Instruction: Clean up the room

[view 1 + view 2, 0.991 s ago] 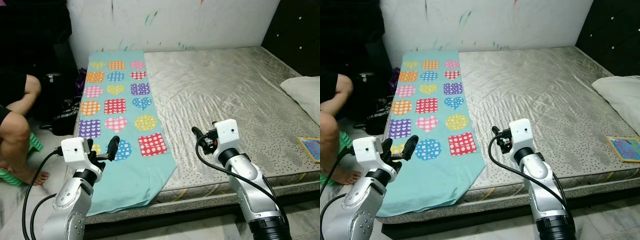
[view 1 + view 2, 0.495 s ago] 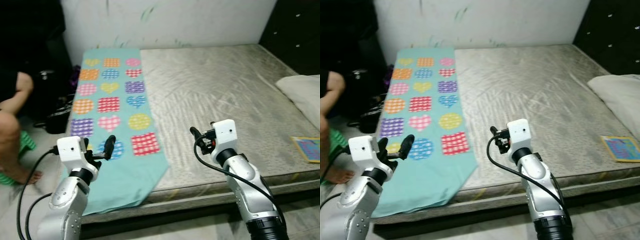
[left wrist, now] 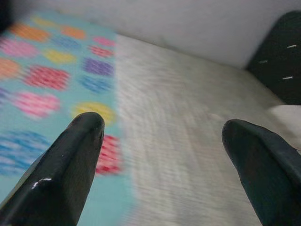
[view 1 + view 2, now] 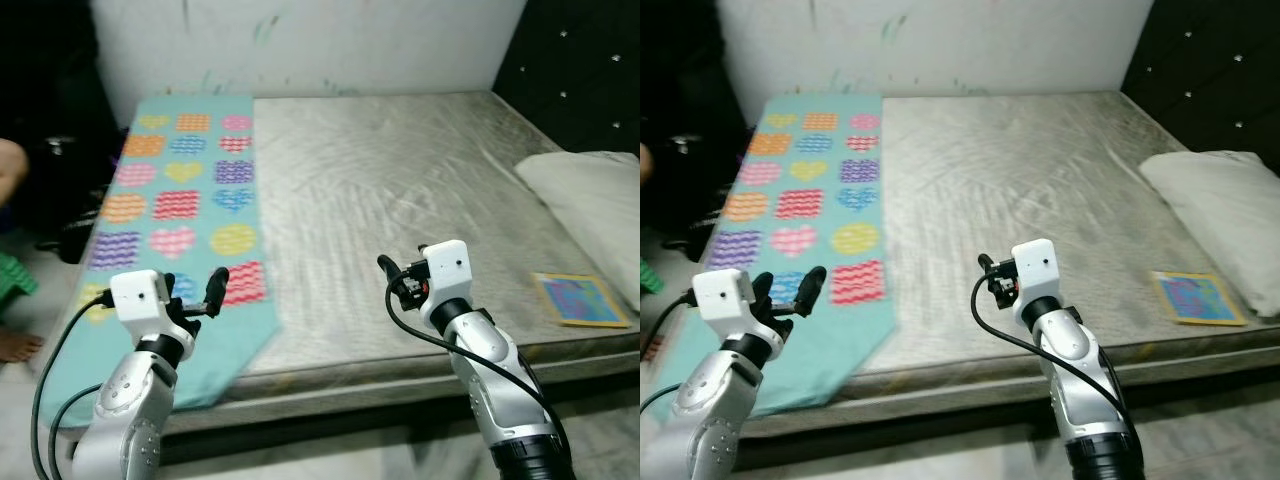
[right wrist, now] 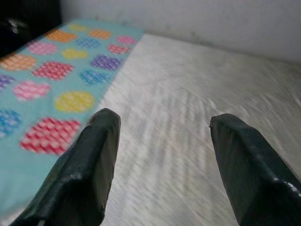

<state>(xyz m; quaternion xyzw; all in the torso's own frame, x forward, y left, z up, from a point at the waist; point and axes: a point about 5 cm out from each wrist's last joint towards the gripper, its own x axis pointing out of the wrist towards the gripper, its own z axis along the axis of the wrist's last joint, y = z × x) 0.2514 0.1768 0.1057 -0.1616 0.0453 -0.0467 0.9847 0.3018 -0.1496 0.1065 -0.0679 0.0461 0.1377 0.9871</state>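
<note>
A turquoise cloth (image 4: 180, 200) printed with coloured hearts, squares and circles lies along the left side of a grey mattress (image 4: 400, 170), its end hanging over the front edge. A white pillow (image 4: 590, 195) rests at the mattress's right side. In front of it lies a small colourful book (image 4: 578, 300). My left gripper (image 4: 196, 294) hovers open over the cloth's near end, its fingers (image 3: 80, 155) wide apart. My right gripper (image 4: 398, 277) is held open above the bare mattress near the front edge, with nothing between its fingers (image 5: 91, 155).
A dark padded headboard (image 4: 580, 70) stands at the far right and a marked white wall (image 4: 300, 40) behind the bed. At the left edge are a person's knee (image 4: 8, 165) and foot (image 4: 15, 345), a green stool (image 4: 12, 275) and dark bags (image 4: 60, 215).
The camera has swung to the right, so the whole scene has shifted left and more of the pillow and headboard shows. Both grippers keep the same open pose.
</note>
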